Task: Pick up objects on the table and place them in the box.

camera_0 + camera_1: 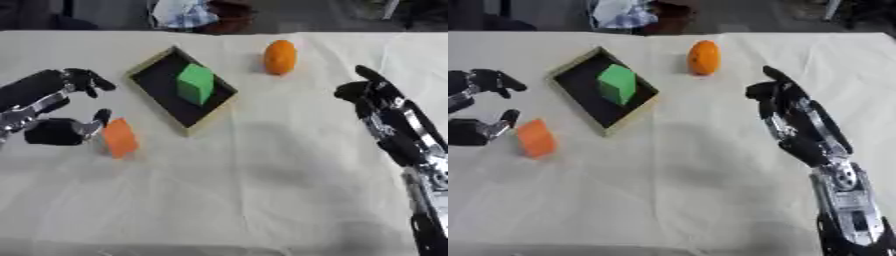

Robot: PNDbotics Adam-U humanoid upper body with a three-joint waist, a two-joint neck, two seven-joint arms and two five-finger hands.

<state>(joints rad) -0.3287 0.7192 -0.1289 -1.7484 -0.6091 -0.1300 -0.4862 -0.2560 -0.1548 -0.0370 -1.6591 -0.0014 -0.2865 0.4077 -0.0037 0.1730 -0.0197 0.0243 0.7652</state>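
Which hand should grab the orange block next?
Probably the left hand: it is open right beside the orange block, thumb well above it. The right hand sits across the table, past the box.

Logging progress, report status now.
Left hand open beside orange block, thumb above it. Right hand open, holding nothing. Green block in box; orange fruit on table. Nothing blocking.
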